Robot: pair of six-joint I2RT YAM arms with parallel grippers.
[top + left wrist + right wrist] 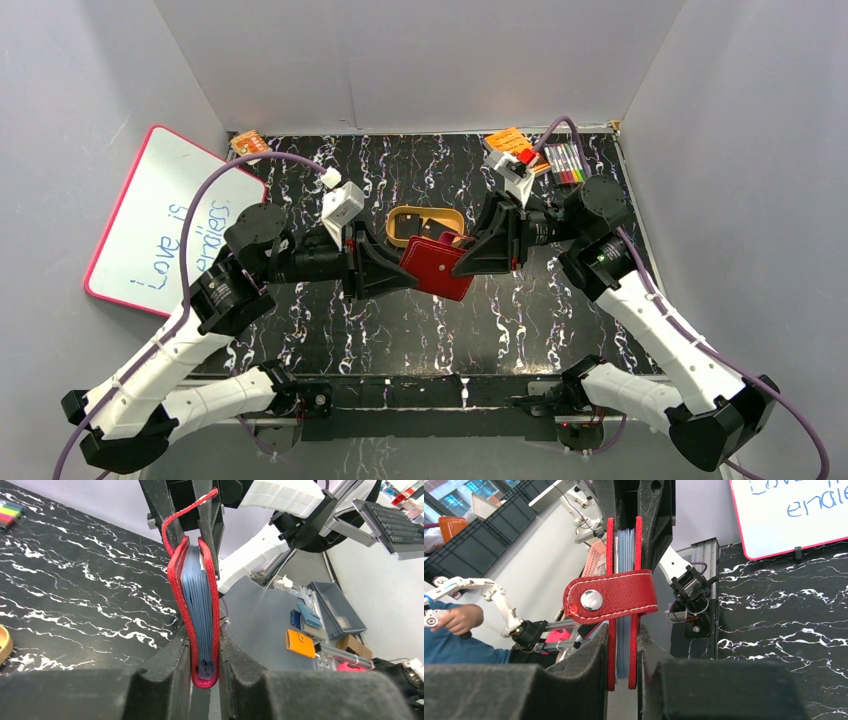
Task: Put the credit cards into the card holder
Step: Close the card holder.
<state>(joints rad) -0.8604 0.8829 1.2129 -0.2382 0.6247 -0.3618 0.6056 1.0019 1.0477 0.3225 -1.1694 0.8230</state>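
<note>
The card holder, a red folding wallet, hangs above the middle of the black marbled table, held between both grippers. My left gripper is shut on its folded spine end, and grey-blue pockets show between the red covers. My right gripper is shut on the opposite open end. The snap-button tab lies across that edge. In the wrist views the left gripper and right gripper each press both covers together. I see two black credit cards in the tan dish in the top view.
A tan oval dish sits just behind the wallet. A pink-framed whiteboard leans at the left. Coloured markers and an orange booklet lie at the back right. A small orange item lies at the back left.
</note>
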